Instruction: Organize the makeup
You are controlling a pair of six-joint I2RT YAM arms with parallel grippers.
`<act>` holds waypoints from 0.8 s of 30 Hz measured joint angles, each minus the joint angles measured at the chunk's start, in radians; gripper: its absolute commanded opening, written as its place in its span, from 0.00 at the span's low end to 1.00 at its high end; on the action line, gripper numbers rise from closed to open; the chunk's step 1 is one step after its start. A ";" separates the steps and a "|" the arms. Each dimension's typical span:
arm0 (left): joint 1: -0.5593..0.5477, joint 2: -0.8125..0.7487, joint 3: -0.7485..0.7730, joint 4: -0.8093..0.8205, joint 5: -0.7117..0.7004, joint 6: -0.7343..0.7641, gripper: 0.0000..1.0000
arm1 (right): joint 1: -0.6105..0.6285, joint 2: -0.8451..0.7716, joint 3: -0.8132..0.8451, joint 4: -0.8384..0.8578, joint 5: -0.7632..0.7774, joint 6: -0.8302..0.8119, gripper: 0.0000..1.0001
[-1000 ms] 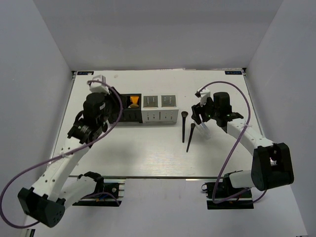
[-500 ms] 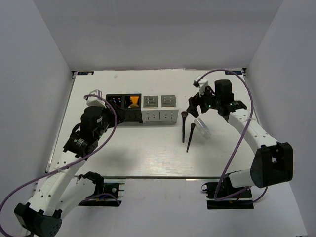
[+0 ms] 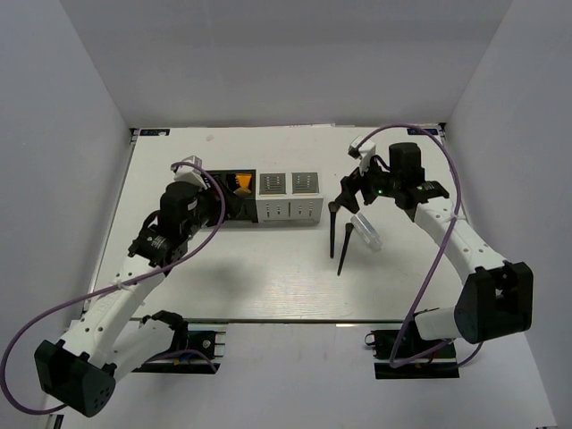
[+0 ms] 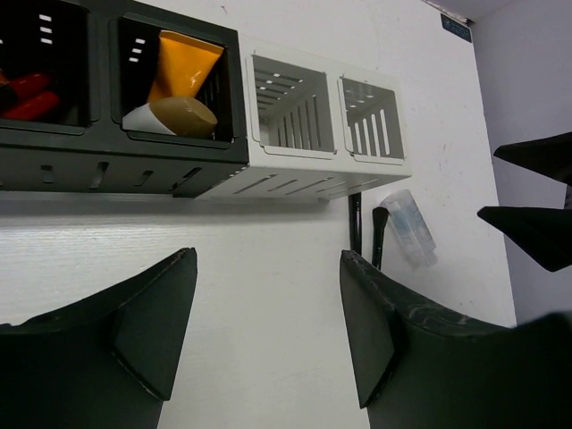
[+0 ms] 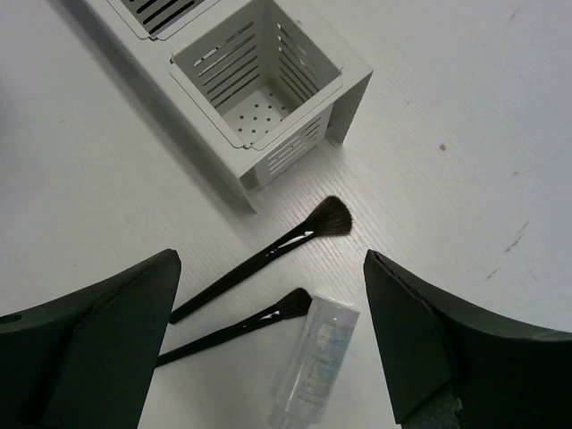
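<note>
Black-fingered and spread wide, the right gripper (image 5: 268, 268) hung empty above two brushes (image 5: 268, 252) lying side by side on the white counter (image 5: 465, 134). A clear bottle (image 5: 317, 362) lay just beside the bristles of one brush. The white box (image 5: 268, 80) stood near the brush heads. The left gripper (image 4: 265, 268), likewise wide and holding nothing, hovered over the counter in front of the black box (image 4: 107, 156). An orange tube (image 4: 183, 67) and an egg-shaped piece (image 4: 174, 116) shared the black cell adjoining the white box, and red sticks (image 4: 27, 94) lay in the next cell along.
</note>
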 measured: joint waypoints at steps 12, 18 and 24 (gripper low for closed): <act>0.000 0.048 0.000 0.050 0.068 -0.024 0.76 | 0.201 -0.100 -0.136 0.071 0.115 -0.148 0.89; 0.000 0.076 0.000 0.050 0.078 -0.027 0.76 | 0.359 -0.136 -0.297 0.147 0.241 -0.251 0.89; 0.000 0.082 0.001 0.050 0.081 -0.037 0.76 | 0.482 -0.165 -0.372 0.218 0.311 -0.348 0.89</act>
